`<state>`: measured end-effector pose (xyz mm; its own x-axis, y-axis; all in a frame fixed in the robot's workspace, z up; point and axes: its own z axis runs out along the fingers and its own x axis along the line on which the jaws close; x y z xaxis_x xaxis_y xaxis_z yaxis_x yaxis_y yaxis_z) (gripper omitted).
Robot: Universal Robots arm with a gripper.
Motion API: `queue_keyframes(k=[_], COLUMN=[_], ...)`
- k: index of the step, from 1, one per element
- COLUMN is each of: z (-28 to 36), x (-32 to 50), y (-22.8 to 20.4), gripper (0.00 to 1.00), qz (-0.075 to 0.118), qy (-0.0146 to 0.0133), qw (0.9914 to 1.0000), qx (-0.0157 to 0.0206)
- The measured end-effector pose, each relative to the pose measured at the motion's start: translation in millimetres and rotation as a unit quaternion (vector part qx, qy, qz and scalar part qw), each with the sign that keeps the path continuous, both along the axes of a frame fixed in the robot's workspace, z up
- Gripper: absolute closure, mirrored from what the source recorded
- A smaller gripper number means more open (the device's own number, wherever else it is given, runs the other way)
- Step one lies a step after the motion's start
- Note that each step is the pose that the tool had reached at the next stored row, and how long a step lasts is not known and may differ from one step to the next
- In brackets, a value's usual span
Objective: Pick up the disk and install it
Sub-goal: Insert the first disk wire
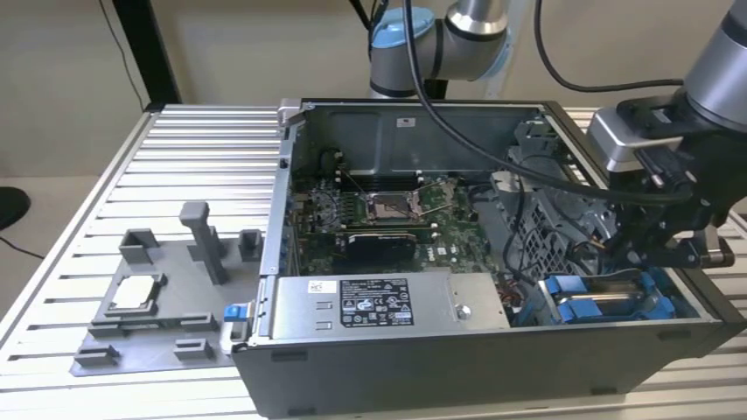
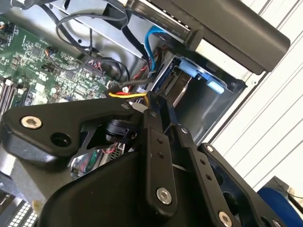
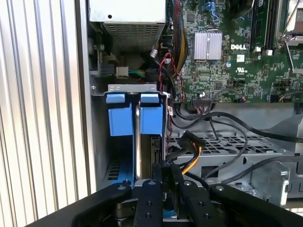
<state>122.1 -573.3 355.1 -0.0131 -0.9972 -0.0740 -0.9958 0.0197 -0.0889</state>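
gripper (image 1: 653, 249) hangs over the drive bay at the front corner of the open computer case (image 1: 467, 359), on the exterior view's right, next to the grey power supply box (image 1: 386, 302). its black fingers (image 3: 158, 189) look drawn close together beside the disk (image 3: 144, 142), so my read is it's not gripping the disk, though the gap itself is partly hidden by the gripper body. the disk stands on edge in the bay slot, beside the gripper fingers, thin metal edge facing up; its long axis runs down into the bay, in line with the fingers. blue carrier (image 3: 151, 118) sits on one face, and a second blue carrier (image 3: 117, 118) sits just beside it in the neighbouring slot. in the second wrist view the blue carrier tab (image 2: 196, 71) shows at the bay mouth beyond the gripper linkage. the disk looks largely seated in the slot; can't tell if fully home. motherboard (image 1: 373, 206) lies further in toward the case middle, apart from the gripper.
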Motion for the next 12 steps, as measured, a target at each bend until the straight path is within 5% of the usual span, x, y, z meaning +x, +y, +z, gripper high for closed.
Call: queue_keyframes(k=[4,7,12], z=[-4.1,-5.8,-5.9], x=[4.4,8.7,9.6], y=[-0.8,-1.0,-1.0], gripper=[1.00,1.00,1.00], qz=[-0.001,-0.001,-0.001], qy=[0.0022,0.0066,0.0067], qw=[0.99999,0.99997,0.99997], qx=[0.0034,0.0040,0.0040])
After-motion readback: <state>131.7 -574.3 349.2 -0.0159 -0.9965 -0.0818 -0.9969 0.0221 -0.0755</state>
